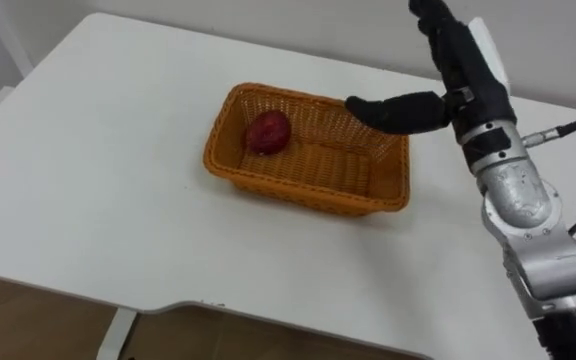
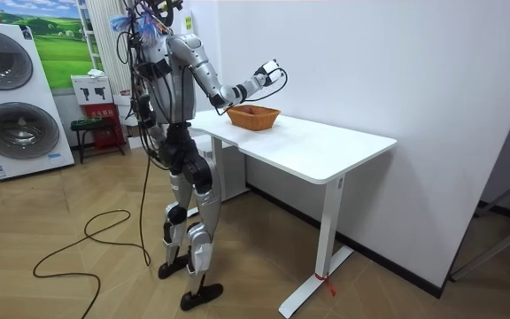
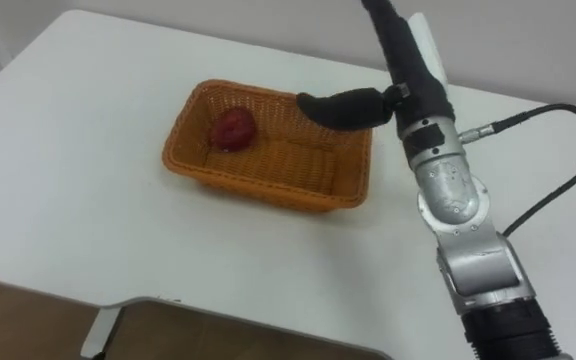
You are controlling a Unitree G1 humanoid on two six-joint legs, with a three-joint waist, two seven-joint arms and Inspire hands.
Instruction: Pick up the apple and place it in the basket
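Observation:
A dark red apple (image 1: 268, 132) lies inside the orange wicker basket (image 1: 298, 192), in its left end. The basket stands on the white table (image 1: 88, 200). My right hand (image 1: 460, 62) hangs in the air above the basket's far right corner, clear of the rim. It is open, with straight fingers pointing up and away and the thumb (image 1: 398, 110) sticking out to the left over the basket; it holds nothing. In the room view I stand at the table's long side with the right hand (image 2: 264, 75) raised over the basket (image 2: 253, 117).
The table's near edge (image 1: 198, 305) runs across the bottom with wood floor below it. A white wall (image 1: 568, 40) rises right behind the table. Washing machines (image 2: 16, 97) stand behind me in the room view.

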